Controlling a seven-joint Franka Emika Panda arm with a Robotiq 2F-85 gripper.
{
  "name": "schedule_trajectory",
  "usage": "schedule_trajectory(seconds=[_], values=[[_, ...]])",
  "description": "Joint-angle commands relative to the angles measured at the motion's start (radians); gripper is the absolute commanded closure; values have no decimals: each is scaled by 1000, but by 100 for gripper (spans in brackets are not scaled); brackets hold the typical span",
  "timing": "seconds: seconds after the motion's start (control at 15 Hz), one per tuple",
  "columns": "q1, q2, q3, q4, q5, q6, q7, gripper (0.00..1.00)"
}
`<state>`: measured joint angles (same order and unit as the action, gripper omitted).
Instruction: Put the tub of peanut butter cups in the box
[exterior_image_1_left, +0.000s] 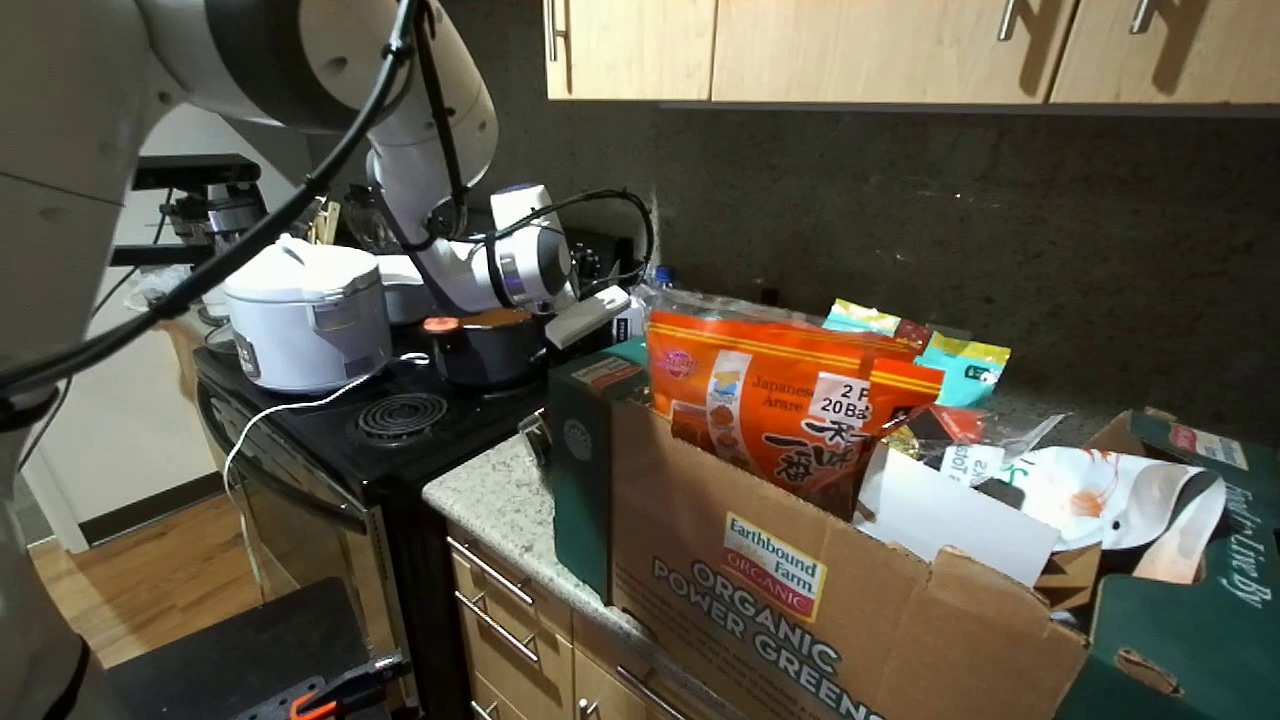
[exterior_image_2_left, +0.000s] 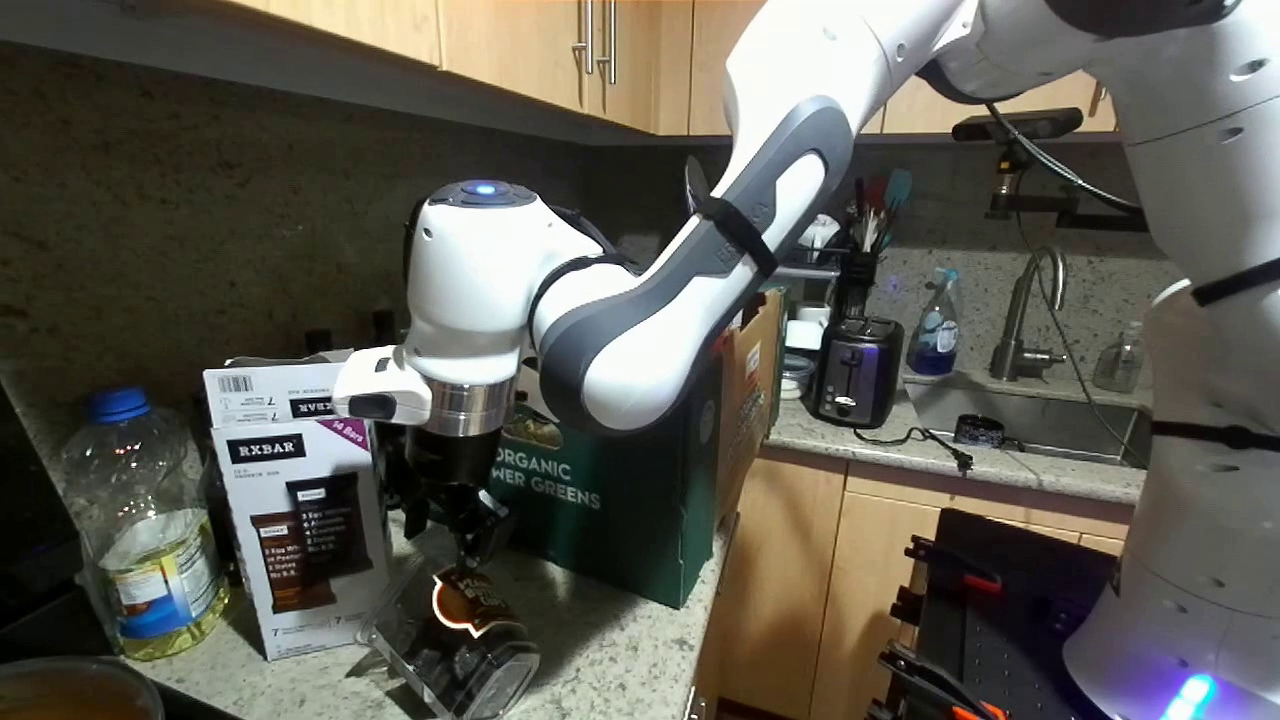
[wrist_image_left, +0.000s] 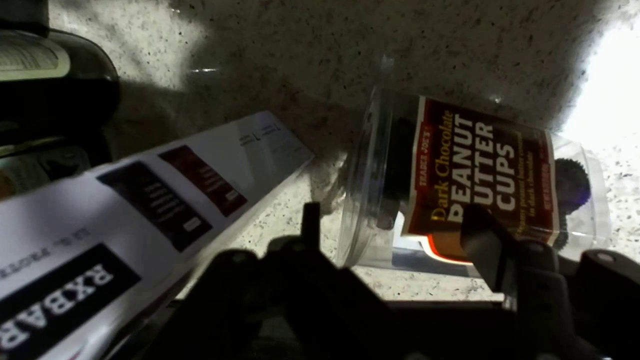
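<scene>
The tub of peanut butter cups (wrist_image_left: 482, 165) lies on its side on the counter (exterior_image_2_left: 620, 655) just beside the RXBAR carton (exterior_image_2_left: 310, 540), lid toward the carton, long axis running away from it. My forearm (exterior_image_2_left: 685, 300) slopes down toward the carton and my gripper (wrist_image_left: 392, 214) points down above the tub, fingers apart; whether either touches it I cannot tell.

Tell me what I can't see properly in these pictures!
- Wrist view: a finger covers some letters on the tub.
- Wrist view: the picture's edge cuts off the RXBAR carton.
- In an exterior view, the box hides the tub.
- In an exterior view, the arm hides part of the box.
</scene>
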<state>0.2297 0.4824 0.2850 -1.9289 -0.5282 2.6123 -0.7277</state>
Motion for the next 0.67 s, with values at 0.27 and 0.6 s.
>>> schedule_trajectory(seconds=[0.27,0.6], values=[[-10,26,-2,48,92,-36,-111,49],[-21,28,0,49,145,-52,-164,86]])
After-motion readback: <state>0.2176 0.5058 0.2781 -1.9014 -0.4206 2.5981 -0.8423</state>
